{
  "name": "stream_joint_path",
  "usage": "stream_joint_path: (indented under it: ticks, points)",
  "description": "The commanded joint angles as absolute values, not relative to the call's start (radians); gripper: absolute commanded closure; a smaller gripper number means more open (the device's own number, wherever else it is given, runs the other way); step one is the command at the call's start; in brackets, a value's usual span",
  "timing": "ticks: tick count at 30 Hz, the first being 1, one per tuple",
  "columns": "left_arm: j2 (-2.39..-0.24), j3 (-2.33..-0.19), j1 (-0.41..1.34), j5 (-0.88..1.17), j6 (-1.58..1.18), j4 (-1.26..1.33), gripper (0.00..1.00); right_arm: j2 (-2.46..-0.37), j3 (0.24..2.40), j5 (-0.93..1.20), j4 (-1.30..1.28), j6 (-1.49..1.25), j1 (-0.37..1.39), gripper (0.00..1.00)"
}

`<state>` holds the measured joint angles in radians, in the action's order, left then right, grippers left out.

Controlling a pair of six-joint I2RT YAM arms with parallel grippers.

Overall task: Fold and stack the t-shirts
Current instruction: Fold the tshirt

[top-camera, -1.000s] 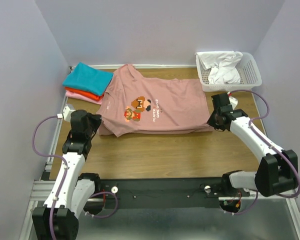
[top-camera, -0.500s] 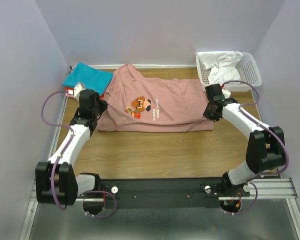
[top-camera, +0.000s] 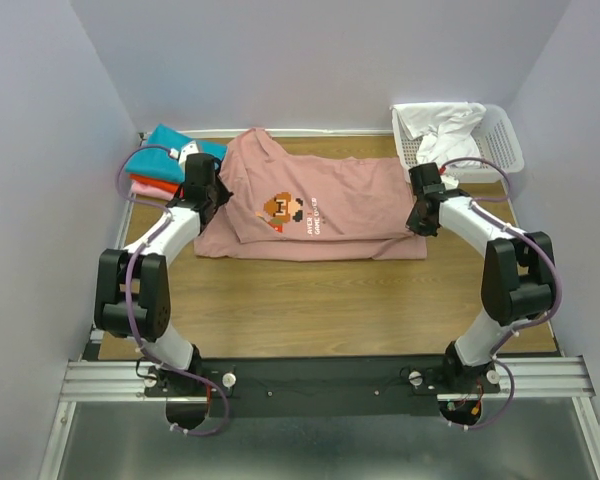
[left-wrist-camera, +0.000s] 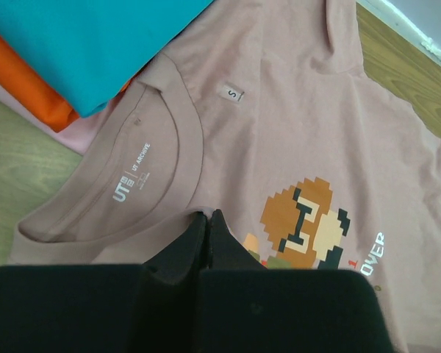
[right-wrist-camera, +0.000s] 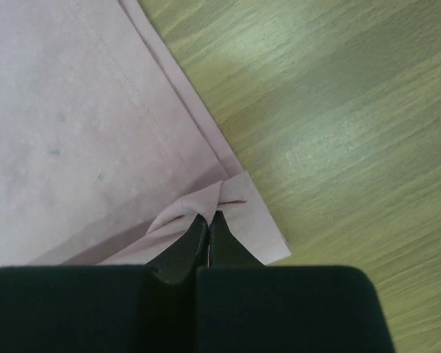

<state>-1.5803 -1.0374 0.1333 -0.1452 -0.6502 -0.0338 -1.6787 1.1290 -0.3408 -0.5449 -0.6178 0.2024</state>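
A large dusty-pink t-shirt [top-camera: 320,205] with a pixel-figure print and white text lies across the far middle of the table, its near part doubled over. My left gripper [top-camera: 218,195] is shut on the fabric by the collar [left-wrist-camera: 169,140]; the jaws [left-wrist-camera: 208,218] pinch a fold of pink cloth. My right gripper [top-camera: 417,222] is shut on the shirt's right hem corner [right-wrist-camera: 239,193]. Folded teal [top-camera: 170,145], orange-red [top-camera: 150,187] and pink tees are stacked at the far left; they also show in the left wrist view [left-wrist-camera: 95,37].
A white mesh basket [top-camera: 500,140] with white cloth in it stands at the far right corner. Bare wood table [top-camera: 310,300] lies between the shirt and the arm bases. Purple walls close in the left, right and back.
Both grippers have moved away from the bases toward the back of the table, carrying the shirt's near edge over itself. The left arm now reaches beside the folded stack.
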Motion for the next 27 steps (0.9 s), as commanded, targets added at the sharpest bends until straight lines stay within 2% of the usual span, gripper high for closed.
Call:
stream_joint_path:
  ticks: [1,3,4,6,7,8,9,11,12,13,17,21,24,27]
  points:
    - [-1.638,-1.094,0.144,-0.225,-0.603,-0.032,1.0,-1.733,1.17,-0.376,-0.515,-0.606,0.183,0.98]
    - [-1.66,-1.111,0.152,-0.236,-0.594,-0.032,0.94,-1.747,1.184,-0.38,-0.508,-0.609,0.176,0.95]
    - [-1.68,-1.13,0.158,-0.241,-0.591,-0.034,0.83,-1.762,1.19,-0.38,-0.505,-0.609,0.173,0.92]
    - [-1.697,-1.149,0.179,-0.262,-0.577,-0.034,0.68,-1.778,1.204,-0.388,-0.503,-0.609,0.17,0.89]
    - [-1.712,-1.173,0.186,-0.293,-0.569,-0.04,0.47,-1.79,1.218,-0.39,-0.503,-0.607,0.17,0.83]
    - [-1.72,-1.187,0.19,-0.296,-0.566,-0.066,0.35,-1.792,1.224,-0.387,-0.503,-0.604,0.17,0.76]
    - [-1.723,-1.209,0.201,-0.298,-0.558,-0.074,0.22,-1.789,1.23,-0.376,-0.503,-0.601,0.17,0.57]
    - [-1.712,-1.213,0.215,-0.295,-0.555,-0.09,0.12,-1.763,1.227,-0.367,-0.502,-0.595,0.17,0.26]
    - [-1.7,-1.198,0.221,-0.293,-0.558,-0.089,0.07,-1.746,1.221,-0.367,-0.502,-0.597,0.17,0.02]
    - [-1.675,-1.187,0.233,-0.29,-0.561,-0.089,0.02,-1.729,1.201,-0.367,-0.5,-0.595,0.17,0.0]
    - [-1.609,-1.117,0.262,-0.236,-0.58,-0.098,0.02,-1.623,1.135,-0.319,-0.479,-0.585,0.172,0.0]
    - [-1.551,-0.987,0.307,-0.126,-0.607,-0.075,0.02,-1.502,0.996,-0.105,-0.379,-0.542,0.172,0.0]
    - [-1.539,-0.918,0.357,-0.081,-0.624,-0.051,0.02,-1.486,0.93,0.077,-0.307,-0.514,0.17,0.0]
    - [-1.539,-0.893,0.389,-0.092,-0.634,-0.048,0.02,-1.506,0.91,0.155,-0.267,-0.497,0.172,0.0]
